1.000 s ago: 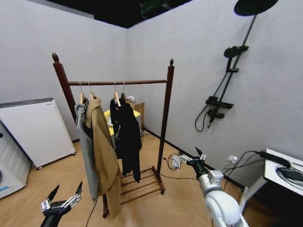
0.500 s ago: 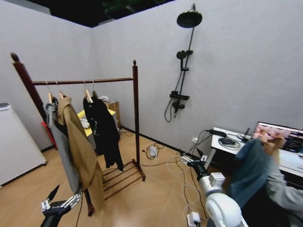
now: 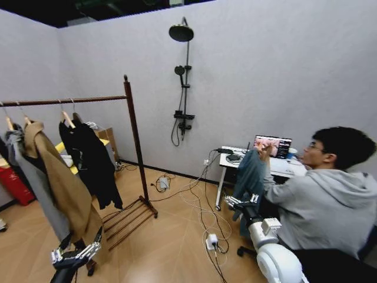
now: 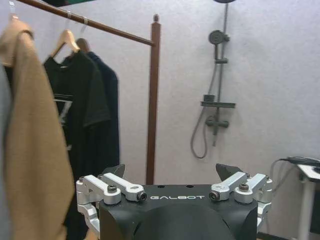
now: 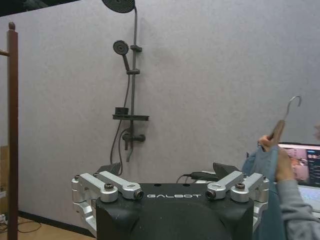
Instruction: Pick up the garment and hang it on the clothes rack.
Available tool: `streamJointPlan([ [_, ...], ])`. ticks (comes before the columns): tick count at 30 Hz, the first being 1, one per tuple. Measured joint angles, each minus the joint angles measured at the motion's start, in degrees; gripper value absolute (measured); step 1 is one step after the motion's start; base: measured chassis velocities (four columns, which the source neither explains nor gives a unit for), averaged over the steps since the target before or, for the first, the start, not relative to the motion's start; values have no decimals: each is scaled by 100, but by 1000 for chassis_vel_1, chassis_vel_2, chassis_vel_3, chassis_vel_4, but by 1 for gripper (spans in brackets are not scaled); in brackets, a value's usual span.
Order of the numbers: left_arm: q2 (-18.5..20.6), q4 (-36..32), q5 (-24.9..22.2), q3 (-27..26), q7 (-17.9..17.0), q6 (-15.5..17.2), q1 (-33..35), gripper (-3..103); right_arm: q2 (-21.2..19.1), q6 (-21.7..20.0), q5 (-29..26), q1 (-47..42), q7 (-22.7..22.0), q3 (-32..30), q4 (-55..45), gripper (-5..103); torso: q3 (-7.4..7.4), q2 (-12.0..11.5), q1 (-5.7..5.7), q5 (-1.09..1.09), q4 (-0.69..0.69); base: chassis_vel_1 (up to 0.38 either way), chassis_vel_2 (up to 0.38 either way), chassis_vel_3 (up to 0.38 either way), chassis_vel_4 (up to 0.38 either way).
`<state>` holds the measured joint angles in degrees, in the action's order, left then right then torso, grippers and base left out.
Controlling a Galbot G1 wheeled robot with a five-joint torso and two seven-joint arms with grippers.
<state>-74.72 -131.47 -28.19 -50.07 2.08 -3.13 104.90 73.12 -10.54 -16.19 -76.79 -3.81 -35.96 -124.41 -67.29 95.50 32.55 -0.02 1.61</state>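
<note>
Grey walls and wood floor are surrounding me. I am holding both pincers low, spread wide and gripping nothing: left gripper (image 3: pixel 75 253), right gripper (image 3: pixel 240 201). Up and left of the left one, the garment (image 3: pixel 93 162) is hanging on the clothes rack (image 3: pixel 134 138). Beyond the right one, a person's hand (image 5: pixel 275 151) is holding a bluish cloth on a hanger.

Red-brown clothes rack (image 3: pixel 134 141), black garment (image 3: pixel 91 162) with a white print, tan coat (image 3: pixel 65 186).

Open wooden floor (image 3: pixel 171 236) ahead between the clothes rack (image 3: pixel 134 147) and the desk (image 3: pixel 259 168), but cables (image 3: pixel 200 206) trail across it; hanging clothes (image 3: pixel 65 183) crowd the left, a seated person (image 3: pixel 324 200) blocks the right
</note>
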Motion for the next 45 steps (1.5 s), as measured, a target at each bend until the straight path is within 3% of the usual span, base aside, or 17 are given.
streamJointPlan([
  [36,0,0,0,0,0,0,0,100,49,330,29,-259,89,-51,156,100,-2,-2,3,2,0,-70,-172,-179,-75],
  [39,0,0,0,1,1,0,-1,100,74,367,70,-280,91,-16,187,100,-2,-3,4,1,4,-23,-209,-209,-25],
  [45,0,0,0,1,1,0,0,100,87,466,108,-318,95,15,268,100,-2,-3,4,2,-2,74,-146,-163,77],
])
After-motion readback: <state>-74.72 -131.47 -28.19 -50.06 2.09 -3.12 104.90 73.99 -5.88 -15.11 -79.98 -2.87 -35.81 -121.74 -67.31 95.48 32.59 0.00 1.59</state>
